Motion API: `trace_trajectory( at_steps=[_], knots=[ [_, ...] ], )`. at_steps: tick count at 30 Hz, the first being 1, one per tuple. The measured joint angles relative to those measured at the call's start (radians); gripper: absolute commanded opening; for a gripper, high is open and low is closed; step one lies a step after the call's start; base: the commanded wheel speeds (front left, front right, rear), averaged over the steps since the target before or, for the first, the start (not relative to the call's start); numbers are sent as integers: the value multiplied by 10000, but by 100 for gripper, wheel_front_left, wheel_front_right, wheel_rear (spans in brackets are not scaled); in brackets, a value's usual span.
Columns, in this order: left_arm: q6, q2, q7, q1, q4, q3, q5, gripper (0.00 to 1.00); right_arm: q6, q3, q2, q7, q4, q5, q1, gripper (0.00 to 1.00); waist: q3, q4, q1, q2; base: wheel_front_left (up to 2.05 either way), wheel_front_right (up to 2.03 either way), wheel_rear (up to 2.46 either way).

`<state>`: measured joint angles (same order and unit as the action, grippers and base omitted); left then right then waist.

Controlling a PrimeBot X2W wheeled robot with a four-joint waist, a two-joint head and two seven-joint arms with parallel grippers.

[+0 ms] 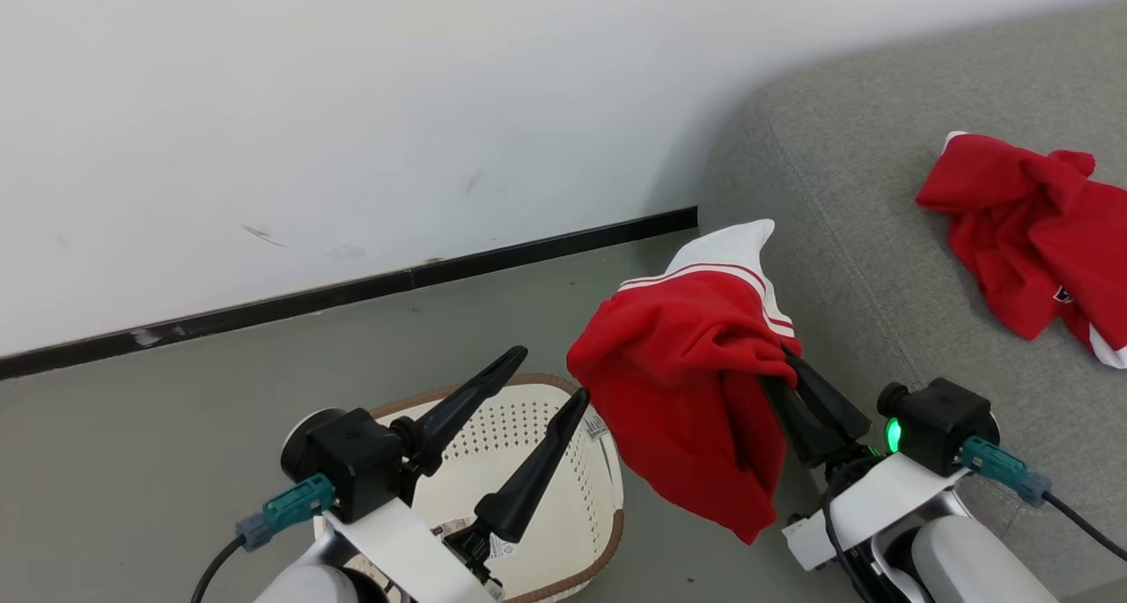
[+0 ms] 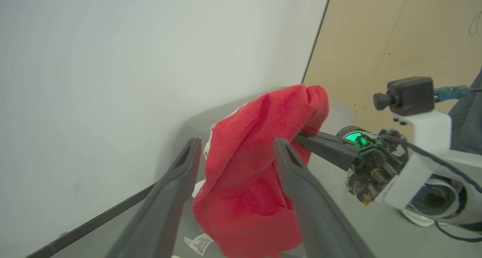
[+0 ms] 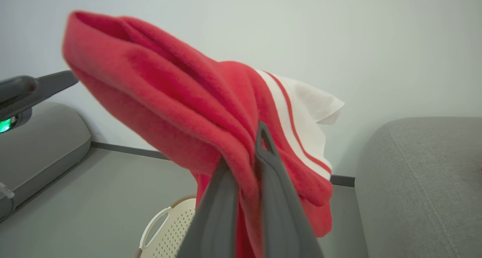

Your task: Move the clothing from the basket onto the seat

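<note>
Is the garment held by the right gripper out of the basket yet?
Out. The garment hangs bunched from the shut right gripper, clear of the basket, not yet on the seat.

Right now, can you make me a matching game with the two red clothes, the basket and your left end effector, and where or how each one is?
Things:
1. hanging red garment
2. crumpled red garment
3. basket
4. left end effector

Places or states:
A. standing on the floor
B. open, holding nothing
C. lying on the seat
D. pinched in the right end effector

Pairs: 1-D, 2-C, 3-A, 4-B.
</note>
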<state>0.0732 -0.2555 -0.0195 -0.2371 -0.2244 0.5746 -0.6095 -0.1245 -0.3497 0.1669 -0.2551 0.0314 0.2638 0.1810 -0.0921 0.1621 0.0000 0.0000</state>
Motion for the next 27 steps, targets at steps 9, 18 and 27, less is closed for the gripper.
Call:
trace_trajectory(
  at_steps=[9,18,27],
  knots=[
    [90,-17,-84,21,132,111,-6,100,0,579,-44,0,-263,-102,-486,0,76,616,0,0,0,0,0],
    [100,2,-100,58,219,184,-67,100,0,1168,-65,0,-539,-198,-900,0,122,1272,0,0,0,0,0],
    [102,12,-196,195,270,192,-71,100,0,1649,-207,0,-654,-182,-1342,0,137,1863,0,0,0,0,0]
  ],
)
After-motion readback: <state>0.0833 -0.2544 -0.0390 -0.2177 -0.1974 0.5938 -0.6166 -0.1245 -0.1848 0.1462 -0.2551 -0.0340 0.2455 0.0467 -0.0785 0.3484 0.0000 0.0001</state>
